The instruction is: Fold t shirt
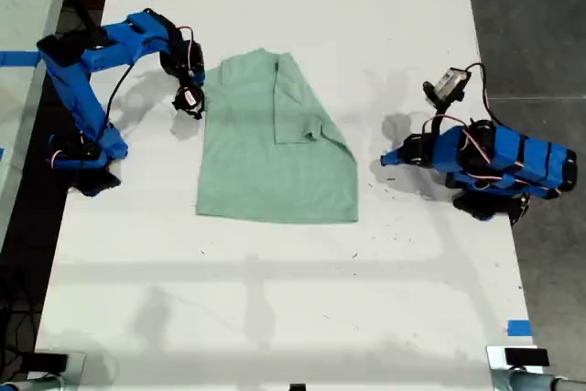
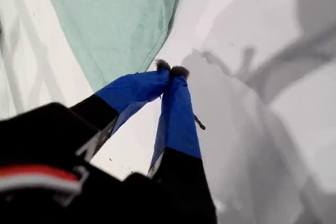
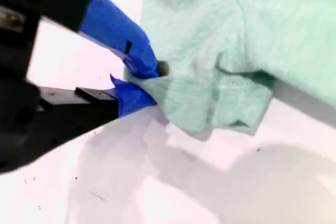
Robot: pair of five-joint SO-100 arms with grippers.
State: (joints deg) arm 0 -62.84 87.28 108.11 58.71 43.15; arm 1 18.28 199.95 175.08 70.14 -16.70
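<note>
While the t shirt point(image 1: 275, 148) lay on the white table point(image 1: 275, 299), two blue arms flanked it in the exterior view. The pale green shirt sat near the table's middle, its right-hand side folded over toward the centre so that a sleeve lay on top of the body. At that view's left, one arm reached in from the table edge, and my second gripper point(image 1: 190, 101) met the shirt's far left edge. At that view's right, the other arm sat folded low, and my first gripper point(image 1: 392, 158) pointed toward the shirt but stood apart from its right edge, over bare table.

Seen from the first wrist view, my first gripper point(image 2: 171, 70) had its two blue-taped fingers point(image 2: 176, 114) pressed together at the tips with nothing between them. The shirt point(image 2: 113, 19) lay beyond the tips, not touching them, and arm shadows fell across the table point(image 2: 294, 114).

Seen from the second wrist view, my second gripper point(image 3: 144, 74) was clamped on a bunched edge of the shirt point(image 3: 220, 40), the cloth pinched between its blue fingers point(image 3: 118, 30). A hemmed fold hung just beside the tips, above the table point(image 3: 157, 182).
</note>
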